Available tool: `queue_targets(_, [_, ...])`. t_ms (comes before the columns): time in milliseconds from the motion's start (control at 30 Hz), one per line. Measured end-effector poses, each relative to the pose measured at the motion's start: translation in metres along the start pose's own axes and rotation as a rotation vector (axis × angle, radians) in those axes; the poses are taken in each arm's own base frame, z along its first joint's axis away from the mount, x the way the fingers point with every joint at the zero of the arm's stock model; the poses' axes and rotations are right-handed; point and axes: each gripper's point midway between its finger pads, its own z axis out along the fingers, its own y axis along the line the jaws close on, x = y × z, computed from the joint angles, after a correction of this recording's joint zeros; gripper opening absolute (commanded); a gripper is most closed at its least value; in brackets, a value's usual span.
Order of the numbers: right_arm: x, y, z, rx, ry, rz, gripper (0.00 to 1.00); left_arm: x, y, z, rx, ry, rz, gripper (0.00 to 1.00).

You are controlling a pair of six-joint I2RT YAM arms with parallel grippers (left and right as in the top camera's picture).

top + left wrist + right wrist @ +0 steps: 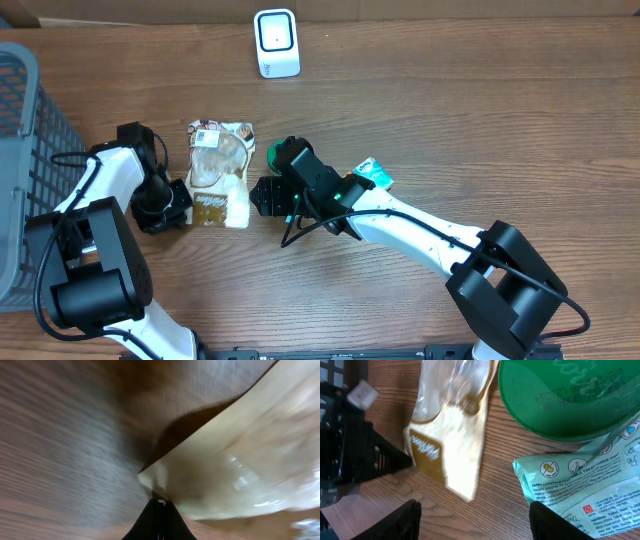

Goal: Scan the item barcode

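A cream and gold snack bag (220, 175) lies on the wooden table, with a white label at its far end. My left gripper (186, 204) is at the bag's near left corner. In the left wrist view its jaws (159, 503) are pressed together on the corner of the bag (235, 460), which shows a shadow beneath it. My right gripper (262, 195) stands open just right of the bag, its fingers (405, 520) wide apart over bare wood with nothing between them. The white scanner (276, 43) stands upright at the far edge.
A green round lid (560, 400) and a mint-green wipes pack (585, 485) lie right of the bag, under my right arm. A grey wire basket (30, 150) stands at the left edge.
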Motion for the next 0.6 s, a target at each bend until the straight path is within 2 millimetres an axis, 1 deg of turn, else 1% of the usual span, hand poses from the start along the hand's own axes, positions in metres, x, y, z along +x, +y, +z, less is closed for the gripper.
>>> queue_targets(67, [0.0,0.0,0.0,0.0,0.0,0.0,0.67,0.006,-0.002,0.002,0.014,0.024,-0.006,0.04])
queue_targets(167, [0.0,0.001,0.0,-0.004,0.002,-0.008,0.68,0.007,-0.004,0.002,0.029,0.027,-0.009,0.04])
queue_targets(233, [0.001,0.005,0.0,-0.027,0.01,-0.031,0.68,0.006,-0.005,0.002,0.034,0.025,-0.009,0.04])
queue_targets(300, [0.004,0.011,-0.001,-0.055,0.028,-0.058,0.66,0.004,-0.006,0.002,0.038,0.019,-0.008,0.04])
queue_targets(367, [0.006,0.014,-0.002,-0.069,0.054,-0.084,0.61,0.003,-0.007,0.002,0.041,0.014,-0.007,0.04])
queue_targets(433, [0.004,0.021,-0.006,-0.082,0.067,-0.114,0.52,0.002,-0.007,0.0,0.042,0.013,-0.007,0.04])
queue_targets(500, [-0.004,0.031,-0.01,-0.102,0.052,-0.148,0.36,0.0,-0.009,-0.005,0.045,0.011,-0.007,0.04])
queue_targets(533, [-0.01,0.037,-0.013,-0.116,0.038,-0.164,0.3,-0.002,-0.009,-0.009,0.047,0.008,-0.007,0.04])
queue_targets(600, [-0.019,0.046,-0.017,-0.131,0.015,-0.185,0.22,-0.009,-0.012,-0.017,0.051,-0.009,-0.005,0.04])
